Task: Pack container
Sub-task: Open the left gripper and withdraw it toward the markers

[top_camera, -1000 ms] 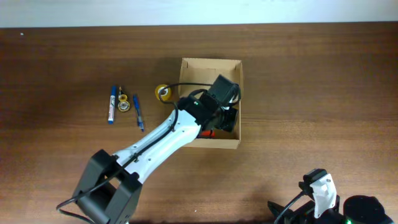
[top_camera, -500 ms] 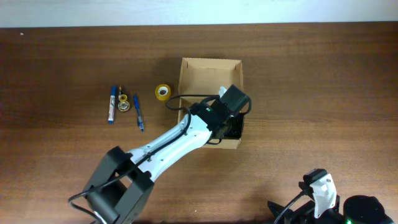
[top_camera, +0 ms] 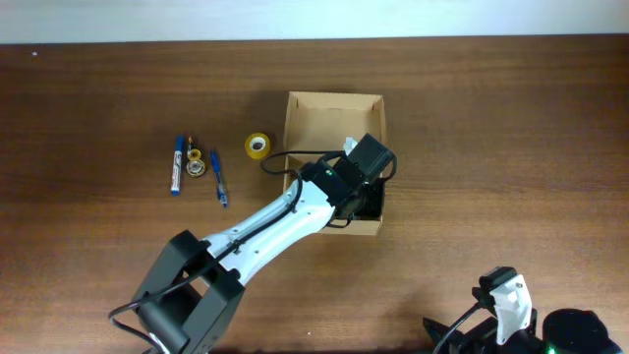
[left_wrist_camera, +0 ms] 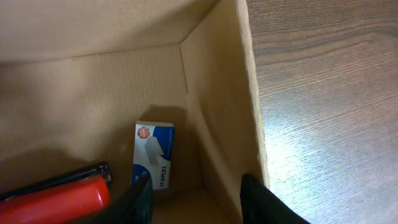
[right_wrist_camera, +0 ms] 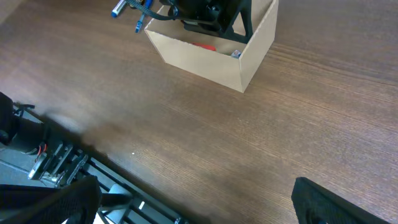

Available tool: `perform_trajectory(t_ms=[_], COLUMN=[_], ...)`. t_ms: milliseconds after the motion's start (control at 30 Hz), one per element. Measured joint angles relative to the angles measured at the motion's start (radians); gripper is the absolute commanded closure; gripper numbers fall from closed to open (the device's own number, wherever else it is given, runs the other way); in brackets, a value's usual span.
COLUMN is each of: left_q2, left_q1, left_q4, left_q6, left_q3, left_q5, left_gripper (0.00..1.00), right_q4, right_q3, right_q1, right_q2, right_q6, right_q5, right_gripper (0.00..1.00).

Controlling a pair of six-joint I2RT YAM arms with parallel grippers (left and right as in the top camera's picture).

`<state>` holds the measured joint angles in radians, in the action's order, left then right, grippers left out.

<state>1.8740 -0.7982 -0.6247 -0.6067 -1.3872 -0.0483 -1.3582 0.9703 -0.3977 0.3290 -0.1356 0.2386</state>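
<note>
The container [top_camera: 329, 118] is an open tan cardboard box in mid-table. My left gripper [top_camera: 366, 202] reaches down into its near right corner. In the left wrist view its jaws [left_wrist_camera: 199, 208] stand open with nothing between them, and the right finger sits against the box's side wall [left_wrist_camera: 214, 106]. On the box floor lie a blue and white staples box [left_wrist_camera: 153, 154] and a red and black stapler [left_wrist_camera: 59, 198] beside the left finger. My right gripper [right_wrist_camera: 193, 205] hangs wide open and empty over bare table, well in front of the container [right_wrist_camera: 205, 62].
Left of the box lie a yellow tape roll [top_camera: 257, 145], a blue marker [top_camera: 177, 164], a blue pen [top_camera: 218, 178] and a small yellow item [top_camera: 195, 160]. My right arm [top_camera: 506, 300] rests at the table's front right corner.
My left gripper has shifted slightly toward the near side inside the box, into the near right corner, and now covers the red stapler from above. The right arm has not moved.
</note>
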Motion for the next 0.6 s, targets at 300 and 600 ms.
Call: perform_trajectory(t_ms=[300, 600], left_q2=[-0.151, -0.410], left_q1=[0.000, 0.016], left_q4=[-0.008, -0.100], left_q6=[0.091, 0.118], left_q3=[-0.017, -0.042], left_q5=[0.158, 0.505], left_gripper=[0.57, 0.56], right_q4=[0.000, 0.000], right_q3=[0.000, 0.000], right_q1=[0.000, 0.000], right_q2=[0.000, 0.000], right_q6=[0.000, 0.000], right_q5=[0.000, 0.000], right_gripper=[0.01, 0.01])
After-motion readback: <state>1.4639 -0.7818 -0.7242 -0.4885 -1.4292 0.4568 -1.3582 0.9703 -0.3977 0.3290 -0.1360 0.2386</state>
